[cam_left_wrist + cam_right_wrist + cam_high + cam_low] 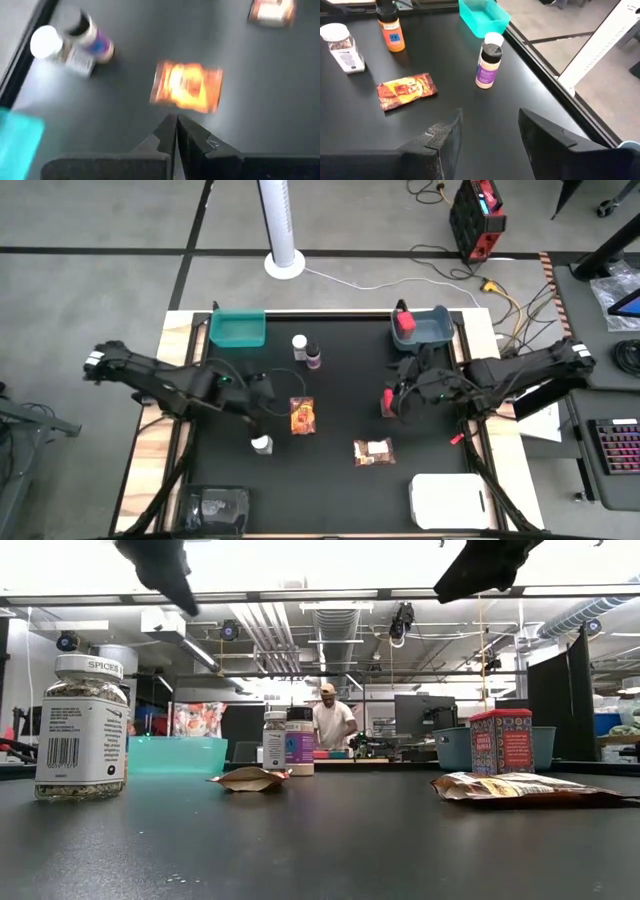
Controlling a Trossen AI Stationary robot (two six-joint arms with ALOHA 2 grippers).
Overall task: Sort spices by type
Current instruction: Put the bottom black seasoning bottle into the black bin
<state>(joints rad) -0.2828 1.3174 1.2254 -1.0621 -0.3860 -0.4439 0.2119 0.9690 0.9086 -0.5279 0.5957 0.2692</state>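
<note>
Left gripper (176, 131) hovered with fingers pressed together, empty, near the orange packet (187, 86).
Right gripper (489, 131) hung parted and empty near the red box (387, 402).

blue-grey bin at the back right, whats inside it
One red boxy spice container stands at the left end of the blue-grey bin. The rest of the floor looks bare from above. In the low view the bin's wall hides its inside.

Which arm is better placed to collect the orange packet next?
Left. The left gripper, fingers shut, hangs right beside the orange packet; the right gripper, open, is farther away, near a red box.
</note>
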